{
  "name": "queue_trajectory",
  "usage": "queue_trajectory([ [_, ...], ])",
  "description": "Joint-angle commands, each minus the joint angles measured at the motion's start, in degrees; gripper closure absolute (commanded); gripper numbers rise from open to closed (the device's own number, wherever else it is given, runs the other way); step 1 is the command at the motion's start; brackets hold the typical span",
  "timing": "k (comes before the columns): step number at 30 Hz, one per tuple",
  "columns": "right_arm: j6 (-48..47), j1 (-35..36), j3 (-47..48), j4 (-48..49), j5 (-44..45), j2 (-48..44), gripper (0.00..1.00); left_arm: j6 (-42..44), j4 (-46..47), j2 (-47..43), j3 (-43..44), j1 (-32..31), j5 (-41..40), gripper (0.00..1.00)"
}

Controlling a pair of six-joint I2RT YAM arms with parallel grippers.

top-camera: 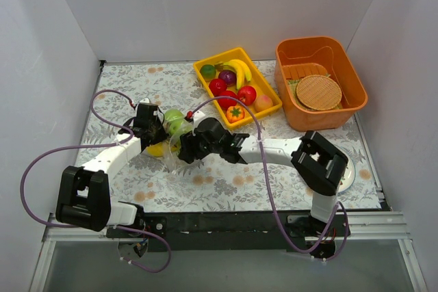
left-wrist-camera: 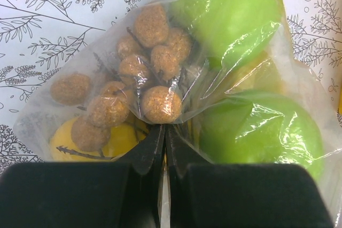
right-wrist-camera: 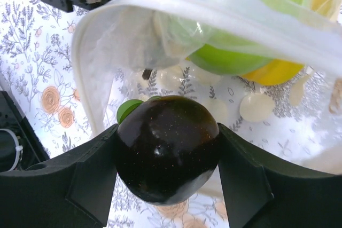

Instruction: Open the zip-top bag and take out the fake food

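The clear zip-top bag [top-camera: 172, 130] lies on the flowered cloth between my two grippers. In the left wrist view the bag [left-wrist-camera: 64, 121] holds a brownish twiggy bunch [left-wrist-camera: 141, 68], two light green apples [left-wrist-camera: 230, 9], and a yellow piece [left-wrist-camera: 115, 138]. My left gripper [left-wrist-camera: 164, 132] is shut on a fold of the bag's plastic. My right gripper [right-wrist-camera: 168, 150] is shut on a dark glossy round fruit with a green leaf [right-wrist-camera: 168, 180], just outside the bag's open white-edged mouth [right-wrist-camera: 123, 30]. A green apple [right-wrist-camera: 230, 60] and a yellow piece [right-wrist-camera: 275, 70] sit inside.
A yellow tray [top-camera: 203, 66] with a banana, red fruits and an orange tomato-like fruit stands behind the bag. An orange basket [top-camera: 291, 111] with woven mats stands at the back right. A white disc [top-camera: 349, 177] lies by the right arm.
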Motion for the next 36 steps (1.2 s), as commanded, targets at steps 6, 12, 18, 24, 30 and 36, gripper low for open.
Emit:
queue_trajectory([
  [6,-2.05,-0.63,-0.94,-3.84,-0.08,-7.07,0.67,1.08,-2.35,-1.85,1.36,0.47,2.23,1.00],
  [12,-2.67,-1.07,-2.87,-6.82,-0.43,-11.46,0.69,1.61,-3.06,-2.64,2.24,0.47,2.67,1.00],
  [18,-3.99,-1.69,-3.05,-11.12,-2.54,-15.51,0.71,2.49,-3.58,-3.08,3.21,0.47,3.20,1.00],
  [24,-5.56,-4.32,-2.43,-16.22,-3.33,-20.16,0.73,3.81,-4.20,-4.13,4.00,0.56,3.20,0.97],
  [30,-7.06,-16.61,-0.50,-18.08,-7.37,-20.53,0.73,4.86,-5.52,-4.83,5.66,0.64,3.38,0.92],
  [36,-7.16,-28.22,2.75,-17.64,-5.88,-14.47,0.73,5.13,-6.04,-5.45,6.81,0.64,4.26,0.91],
])
